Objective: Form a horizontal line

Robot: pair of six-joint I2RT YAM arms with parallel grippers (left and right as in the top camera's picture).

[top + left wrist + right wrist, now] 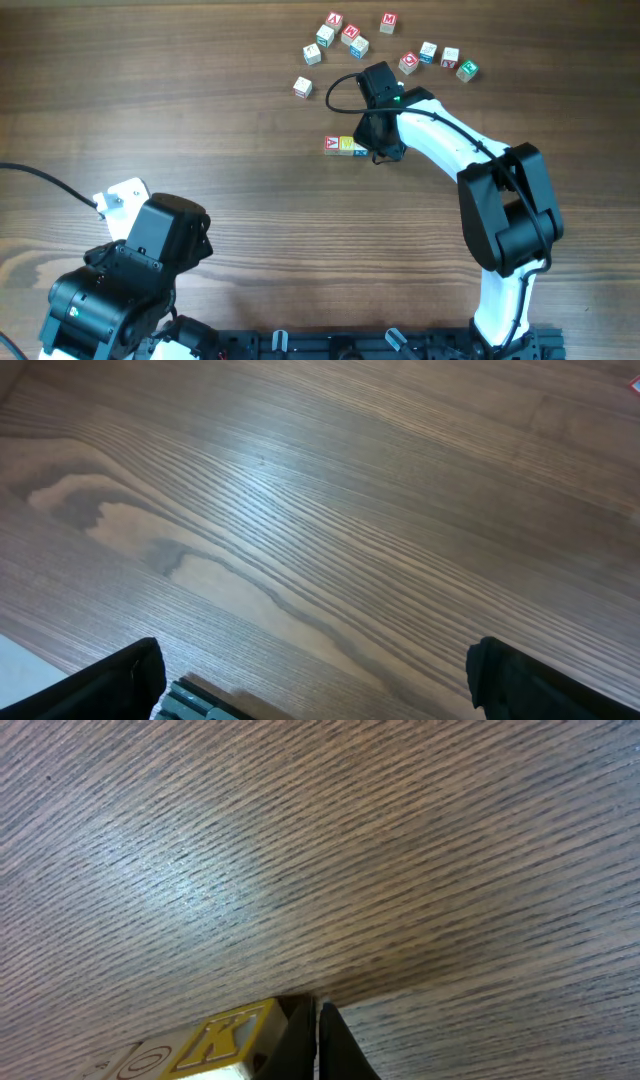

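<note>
Three tiny cubes lie side by side in a left-to-right row at mid-table: a red-faced cube (332,145), a yellow cube (347,146) and a white cube with blue print (360,149), partly under my right arm. My right gripper (380,152) is shut and empty, its tips down at the row's right end. In the right wrist view the shut gripper (316,1012) presses against the side of a cube showing a yellow K face (225,1038). My left gripper (320,682) is open over bare wood at the near left, far from the cubes.
Several other letter cubes lie scattered at the far side, from a lone white one (302,87) through a cluster (350,33) to a group at the right (450,58). The left arm's wrist and forearm fill the near left corner.
</note>
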